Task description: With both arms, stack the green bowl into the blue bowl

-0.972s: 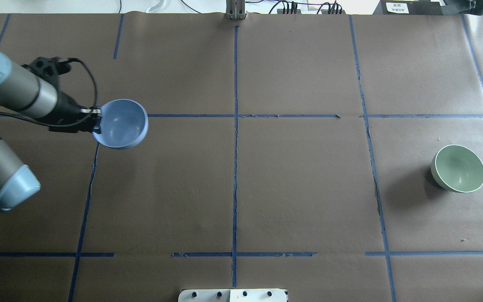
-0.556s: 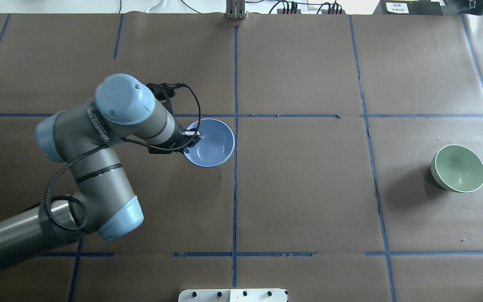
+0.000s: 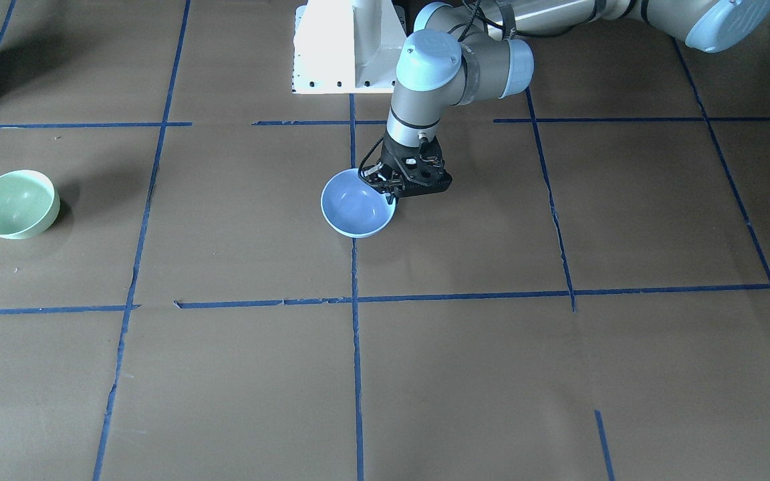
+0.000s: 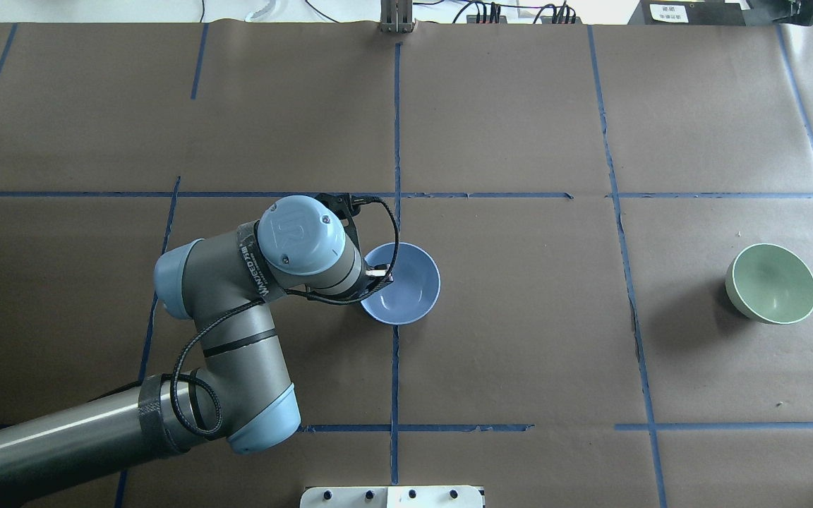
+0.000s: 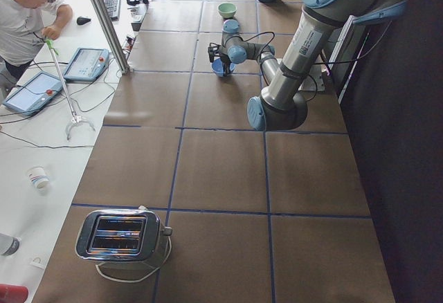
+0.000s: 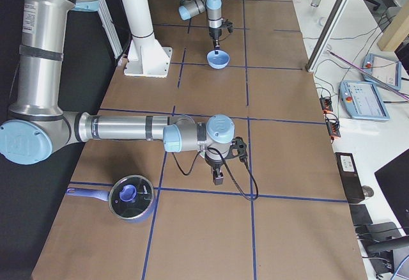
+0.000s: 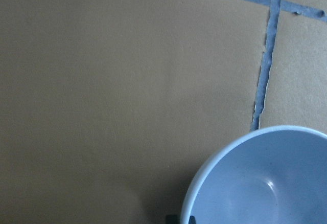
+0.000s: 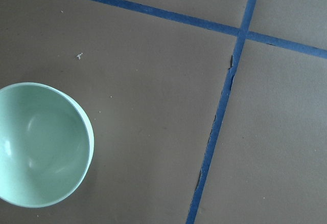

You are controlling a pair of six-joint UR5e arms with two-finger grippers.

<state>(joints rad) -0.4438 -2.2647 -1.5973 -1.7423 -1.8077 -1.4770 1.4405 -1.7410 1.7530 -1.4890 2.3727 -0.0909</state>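
The blue bowl [image 4: 406, 283] is at the table's middle, on the centre tape line, low over or on the paper; I cannot tell which. My left gripper [image 4: 380, 272] is shut on its rim on the robot's left side, as the front view [image 3: 390, 192] also shows. The left wrist view shows the bowl [image 7: 265, 183] at the bottom right. The green bowl [image 4: 771, 283] stands upright and alone at the far right, and the right wrist view [image 8: 38, 144] shows it from above. My right gripper [image 6: 217, 179] shows only in the exterior right view; I cannot tell its state.
The white pedestal base [image 3: 348, 47] stands at the robot's side of the table. A toaster [image 5: 121, 237] sits at the table's left end and a pot with a blue lid [image 6: 131, 197] at its right end. An operator [image 5: 28, 12] stands beside the table.
My left arm has carried the blue bowl from the table's left side to the centre line and a little towards the robot. The green bowl has not moved.
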